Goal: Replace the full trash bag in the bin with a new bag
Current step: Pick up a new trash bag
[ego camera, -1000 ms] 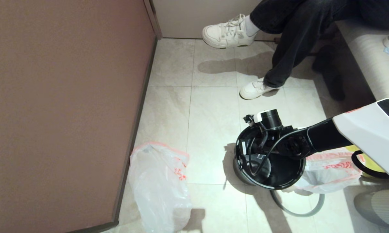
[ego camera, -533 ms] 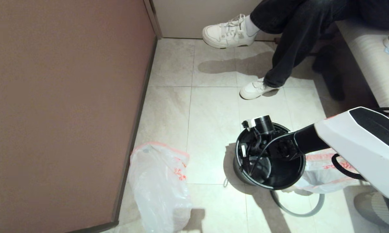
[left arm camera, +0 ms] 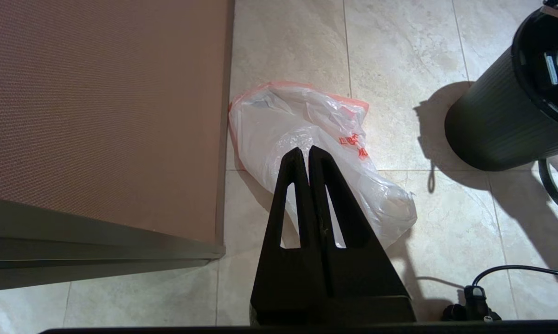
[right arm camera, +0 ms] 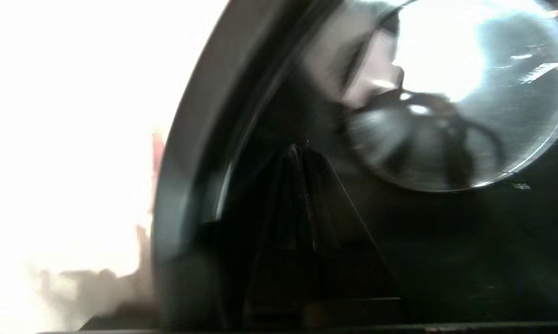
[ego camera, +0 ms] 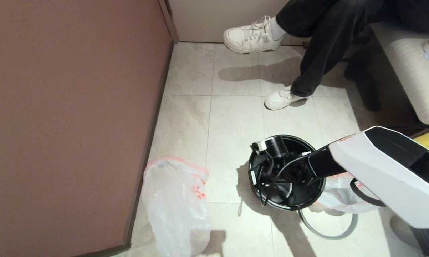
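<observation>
Right gripper is down inside the bin, fingers pressed together, nothing visibly held; its tips sit near the inner wall, above the shiny bin floor. Bin stands upright on the tiled floor, with no bag lining it. Grey hoop lies flat on the floor just in front of the bin, off the rim.

One bag lies crumpled by the brown panel, well left of the bin. Second bag lies just right of the bin, partly hidden by the right arm; contents cannot be told.

Left gripper is clenched, empty, parked above the left bag.

Seated person's shoes at the far side.
</observation>
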Robot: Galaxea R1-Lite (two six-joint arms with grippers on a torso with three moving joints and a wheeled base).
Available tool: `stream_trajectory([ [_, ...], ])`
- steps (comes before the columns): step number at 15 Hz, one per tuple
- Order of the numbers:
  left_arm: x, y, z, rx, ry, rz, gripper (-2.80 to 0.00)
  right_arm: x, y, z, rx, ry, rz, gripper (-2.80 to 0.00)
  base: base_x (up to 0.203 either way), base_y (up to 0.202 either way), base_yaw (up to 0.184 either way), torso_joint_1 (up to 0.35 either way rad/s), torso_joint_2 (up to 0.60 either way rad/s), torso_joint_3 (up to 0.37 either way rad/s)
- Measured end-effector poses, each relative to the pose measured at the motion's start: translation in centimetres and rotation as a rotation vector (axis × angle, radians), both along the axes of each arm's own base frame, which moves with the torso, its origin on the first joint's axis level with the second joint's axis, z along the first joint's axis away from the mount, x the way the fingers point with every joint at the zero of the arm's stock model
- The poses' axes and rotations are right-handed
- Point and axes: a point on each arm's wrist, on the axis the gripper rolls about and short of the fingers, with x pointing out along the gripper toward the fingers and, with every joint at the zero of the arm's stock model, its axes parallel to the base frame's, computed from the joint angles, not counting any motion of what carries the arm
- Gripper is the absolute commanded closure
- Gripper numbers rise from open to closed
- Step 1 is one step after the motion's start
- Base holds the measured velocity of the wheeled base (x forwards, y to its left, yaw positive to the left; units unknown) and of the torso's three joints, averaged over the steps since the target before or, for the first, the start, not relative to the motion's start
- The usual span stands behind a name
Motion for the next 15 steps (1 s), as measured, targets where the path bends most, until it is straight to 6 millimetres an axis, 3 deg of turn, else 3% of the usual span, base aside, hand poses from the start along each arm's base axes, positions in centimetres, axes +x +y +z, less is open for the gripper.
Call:
stream_trajectory([
  [8,0.0,0.0,0.0,0.0,0.0,0.0,0.0,-3.5,3.7,3.5,0.134,0.103,0.104,0.0,0.0,0.0,0.0,0.0,0.0,0.0],
  [15,0.0,0.0,0.0,0.0,0.0,0.0,0.0,-5.3,6.9,4.6,0.168,0.171,0.226,0.0,0.0,0.0,0.0,0.0,0.0,0.0],
])
